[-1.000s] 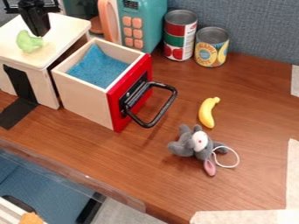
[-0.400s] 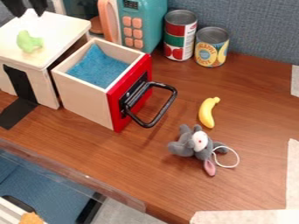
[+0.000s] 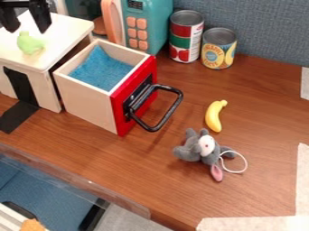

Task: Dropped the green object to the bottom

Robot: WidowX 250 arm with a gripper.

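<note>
My black gripper (image 3: 27,30) hangs at the upper left, its two fingers spread apart, above the back part of the wooden box's top. The green object (image 3: 30,43), small and lumpy, lies on that pale box top (image 3: 57,36), just below and in front of the open fingers. Nothing is held between them.
An open drawer (image 3: 87,101) with blue cloth inside, a red front and a black handle juts from the box. Behind stand a teal toy microwave (image 3: 147,25) and two cans (image 3: 186,36). A banana (image 3: 214,116) and grey plush mouse (image 3: 202,149) lie to the right.
The gripper was narrow beside the green object one second ago, then higher up with its fingers parted. Now it is lower again and its fingers are wider apart.
</note>
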